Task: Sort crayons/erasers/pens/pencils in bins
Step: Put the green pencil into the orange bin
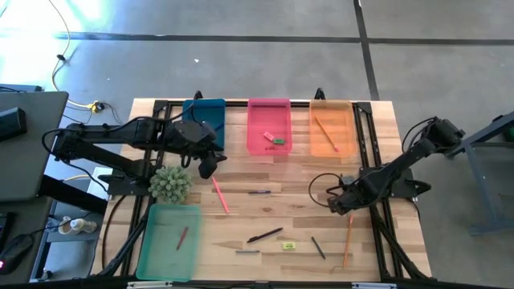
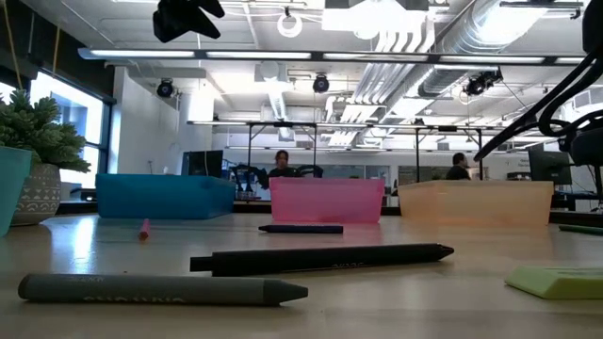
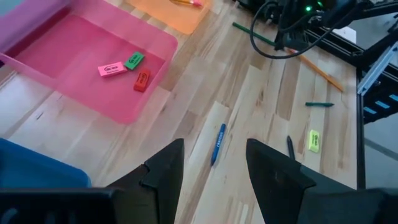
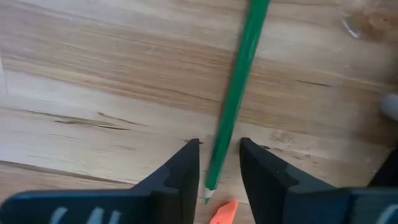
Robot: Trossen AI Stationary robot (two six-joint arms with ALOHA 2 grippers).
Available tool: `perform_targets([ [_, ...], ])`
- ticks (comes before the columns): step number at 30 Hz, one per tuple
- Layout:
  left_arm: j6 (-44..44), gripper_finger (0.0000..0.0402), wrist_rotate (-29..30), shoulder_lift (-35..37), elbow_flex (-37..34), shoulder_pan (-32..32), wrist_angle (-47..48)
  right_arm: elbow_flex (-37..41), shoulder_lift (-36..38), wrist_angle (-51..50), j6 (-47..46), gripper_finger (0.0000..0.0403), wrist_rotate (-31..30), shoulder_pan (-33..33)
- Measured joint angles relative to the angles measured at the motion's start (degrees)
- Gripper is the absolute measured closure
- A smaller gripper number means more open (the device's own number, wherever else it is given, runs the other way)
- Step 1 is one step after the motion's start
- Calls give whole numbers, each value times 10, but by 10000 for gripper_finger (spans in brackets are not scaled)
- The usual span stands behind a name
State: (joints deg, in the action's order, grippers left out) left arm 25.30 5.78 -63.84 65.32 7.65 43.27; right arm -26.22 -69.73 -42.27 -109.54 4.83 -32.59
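- Straddling a green pencil [image 4: 235, 99] down on the tabletop [image 4: 93, 74], the right gripper [image 4: 216, 163] is working at the right centre of the high view, right gripper [image 1: 344, 203] low over the wood.
- Its two dark fingers [image 4: 181, 171] are standing narrowly apart, one on each side of the shaft near the sharpened tip; a sliver of gap is showing either side, so I am judging the grip as not yet made.
- The pencil is looking long, thin and glossy green, running away from the fingers toward the upper edge of the right wrist view, lying flat on the wood.
- An orange tip [image 4: 222, 213] is poking in at the bottom centre of that view, just beside the green point; it is too cropped to name.
- Handling, as I am reading it: light, stiff, smooth and likely to roll or pivot. Pinching this close to the tip is risking a swing, so a hold nearer mid-shaft would be steadier.
- The orange bin [image 1: 332, 127] in the upper right of the high view is already carrying one orange pencil [image 1: 325, 133], so that is looking like the destination.
- The left gripper [image 1: 206, 168] is hovering left of centre, beside the blue bin [image 1: 205, 116]; in its own view the left gripper [image 3: 214, 171] is standing wide apart and holding nothing, above a blue pen [image 3: 217, 143].
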Motion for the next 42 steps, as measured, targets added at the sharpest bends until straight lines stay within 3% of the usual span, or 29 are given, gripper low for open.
perform_targets([
  [12, 48, 241, -1, 0, 0, 33, 57, -1, 0, 1, -11, 397, 4, 8],
  [23, 60, 241, -13, 0, 0, 42, 182, -13, -1, -3, -7, 400, -6, 7],
  [32, 35, 241, -17, 0, 0, 41, 183, -20, -2, 46, 3, 400, -49, 6],
  [42, 9, 241, -72, 0, 0, 39, 156, -21, -1, 134, 20, 400, -122, 6],
])
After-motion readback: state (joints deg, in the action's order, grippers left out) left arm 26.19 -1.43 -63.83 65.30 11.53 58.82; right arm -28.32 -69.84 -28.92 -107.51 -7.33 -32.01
